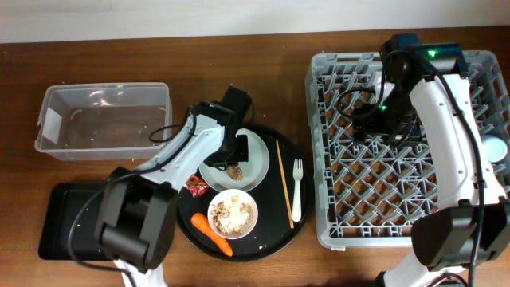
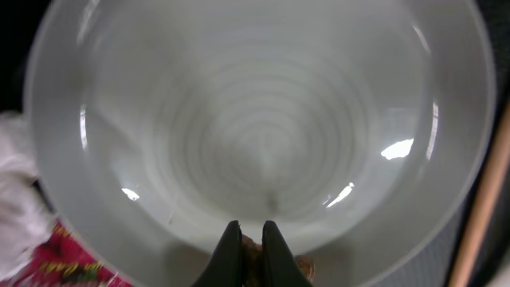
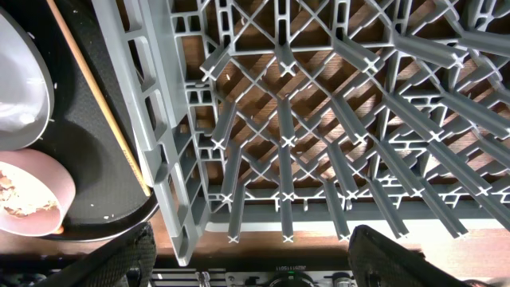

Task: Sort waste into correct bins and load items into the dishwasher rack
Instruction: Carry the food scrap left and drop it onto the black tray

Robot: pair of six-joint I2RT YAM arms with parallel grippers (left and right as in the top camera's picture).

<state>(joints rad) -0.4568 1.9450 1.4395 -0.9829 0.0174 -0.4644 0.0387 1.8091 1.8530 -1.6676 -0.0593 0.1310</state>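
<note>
The left gripper [image 2: 250,229] was right down on the pale plate [image 2: 255,119], jaws drawn in close with a brown food scrap [image 2: 253,252] nipped between them at the plate's middle. The plate itself sat on the round black tray [image 1: 267,239]. That scrap looked a light, soft, crumbly bit, likely to break up if squeezed hard, so a gentle pinch across its middle seemed the way. The glazed plate under it looked slick and would give it no purchase. Over on the other side, the right gripper [image 3: 251,235] hung spread wide with nothing in it above the grey rack [image 3: 319,119]. Not much of the scrap could be seen: the fingers covered most of it in the wrist view, and from overhead the arm hid the plate's upper part. The red wrapper [image 2: 64,259] and tissue wad [image 2: 16,183] were cut off at the frame's edge.
</note>
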